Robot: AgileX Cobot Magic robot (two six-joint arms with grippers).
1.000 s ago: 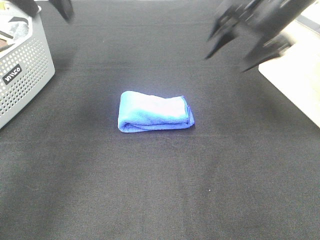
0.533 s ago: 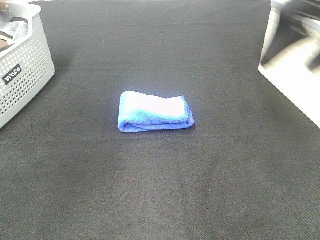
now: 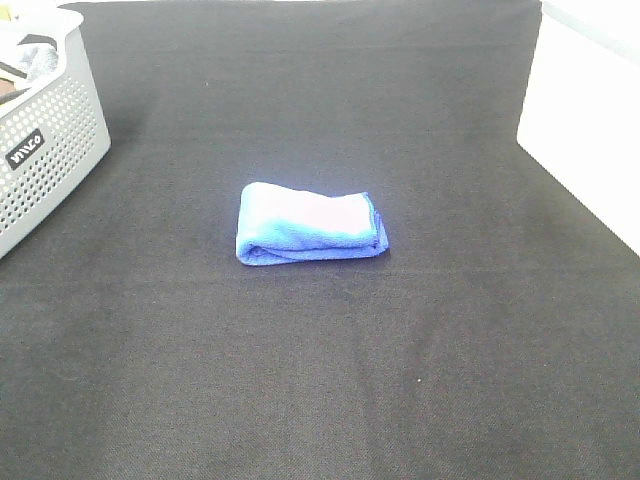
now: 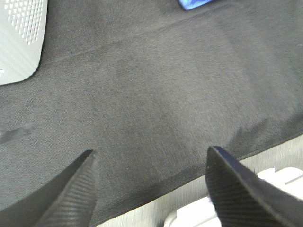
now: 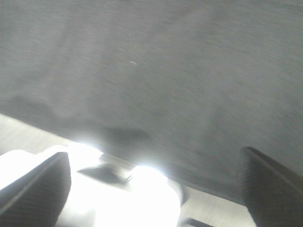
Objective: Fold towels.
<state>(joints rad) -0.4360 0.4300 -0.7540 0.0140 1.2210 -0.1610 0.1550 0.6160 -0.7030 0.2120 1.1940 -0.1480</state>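
Both arms gone from overhead view.

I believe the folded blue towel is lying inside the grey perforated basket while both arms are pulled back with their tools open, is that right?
Not quite: the folded blue towel is not inside the grey perforated basket; it lies on the black cloth to the basket's right, as the exterior high view shows. The rest holds: the left tool and right tool are pulled back and open.

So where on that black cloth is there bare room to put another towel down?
Plenty: the whole near stretch in front of the folded blue towel, and the strip between it and the white surface on the right. The far left corner is tighter, by the grey basket.
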